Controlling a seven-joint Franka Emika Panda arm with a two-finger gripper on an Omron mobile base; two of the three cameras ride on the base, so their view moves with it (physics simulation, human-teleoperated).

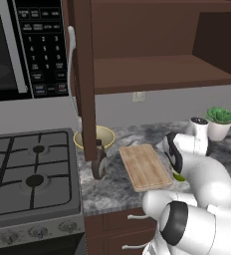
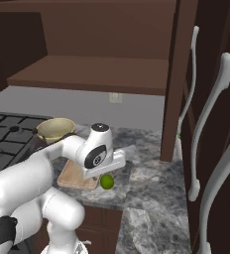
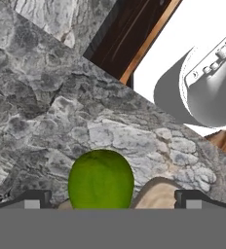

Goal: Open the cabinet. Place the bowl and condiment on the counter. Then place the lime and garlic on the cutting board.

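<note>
Down at the counter's front edge, the gripper [image 3: 112,199] has its two dark tips spread wide, one at each side of the hand view, and the lime [image 3: 101,179] sits right between them. Whether the pads actually press on it, I cannot tell; the tips look apart from its sides. A pale rounded shape pokes up just beside the lime, too cropped to name.

From the right base view the lime [image 2: 106,181] rests on the grey marble counter [image 2: 142,163], just off the near corner of the cutting board [image 2: 70,177], with the hand low over it. In the left base view only a green sliver of it [image 1: 178,176] peeks past the arm, beside the board [image 1: 144,166].

Room to move: the counter drops off close in front of the lime, with dark drawer fronts below. The board's top lies bare and flat in the left view.

Further back, the yellow bowl [image 1: 107,136] stands on the counter by the stove [image 1: 33,174], partly behind the open cabinet door [image 1: 85,74], which hangs edge-on over the counter. The open shelf [image 1: 162,72] sits above. On the far right side stands a potted plant [image 1: 219,122].
</note>
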